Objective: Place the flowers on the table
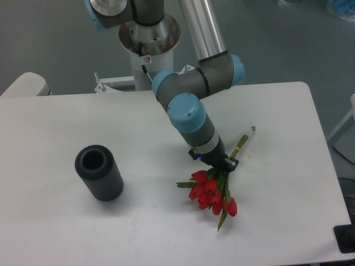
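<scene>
— Where was the bunch of red tulips with thin green stems (213, 195)?

— At the gripper, seen against the white smooth tabletop (288, 221), right of the dark grey ribbed vase (99, 172). Light, floppy, easily bruised; best held at the stems.

— And the black two-finger gripper (221, 166)?

— At the stems; I couldn't tell whether its jaws were closed.

Worktop: large white smooth rectangular worktop (83, 233) with rounded corners.
Flowers: small bunch of red tulips with green leaves and thin stems (212, 194), right of centre, heads towards the near edge.
Tool: black two-finger tool (222, 166), low at the stems; finger state unclear.
Vase: dark grey ribbed cylinder vase (99, 173), upright, well left of the tulips.
</scene>
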